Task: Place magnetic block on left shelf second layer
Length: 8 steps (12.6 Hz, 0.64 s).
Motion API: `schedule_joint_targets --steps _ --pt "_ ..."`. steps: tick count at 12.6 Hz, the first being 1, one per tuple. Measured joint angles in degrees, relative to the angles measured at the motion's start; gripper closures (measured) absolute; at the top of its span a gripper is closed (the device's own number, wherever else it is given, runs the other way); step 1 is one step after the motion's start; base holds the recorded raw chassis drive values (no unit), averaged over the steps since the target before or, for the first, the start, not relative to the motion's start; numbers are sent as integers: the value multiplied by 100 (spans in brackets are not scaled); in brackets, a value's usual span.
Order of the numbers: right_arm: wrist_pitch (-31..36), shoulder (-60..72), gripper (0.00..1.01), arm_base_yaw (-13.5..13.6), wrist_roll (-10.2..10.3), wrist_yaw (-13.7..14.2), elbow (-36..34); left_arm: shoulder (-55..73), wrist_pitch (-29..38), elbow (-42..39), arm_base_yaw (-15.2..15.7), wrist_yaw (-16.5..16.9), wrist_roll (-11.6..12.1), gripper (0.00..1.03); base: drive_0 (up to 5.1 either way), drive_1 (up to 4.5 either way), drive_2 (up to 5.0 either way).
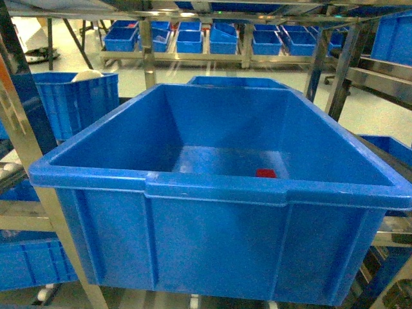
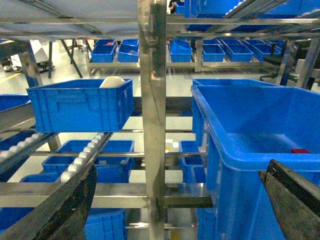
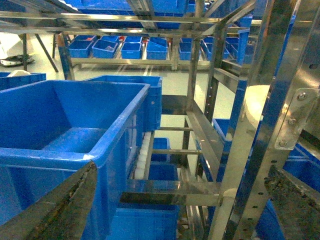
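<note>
Nearest the robot stands a large blue bin, its front rim filling the head view. On its floor, toward the back right, lies a small red piece, probably the magnetic block; no gripper touches it. The left gripper hangs outside the bin's left wall, fingers spread wide with nothing between them. The right gripper hangs off the bin's right side, likewise spread and empty. Beyond, left of a steel upright, a smaller blue crate rests on the left shelf's roller rails. To grasp well, I judge an arm must clear the tall rim, descend vertically, and centre the block between its fingers.
</note>
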Motion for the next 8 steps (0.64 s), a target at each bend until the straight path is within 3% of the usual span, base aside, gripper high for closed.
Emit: schedule_joint_targets --steps 8 --pt "0 0 3 0 0 0 0 0 0 0 0 2 -2 5 0 0 0"
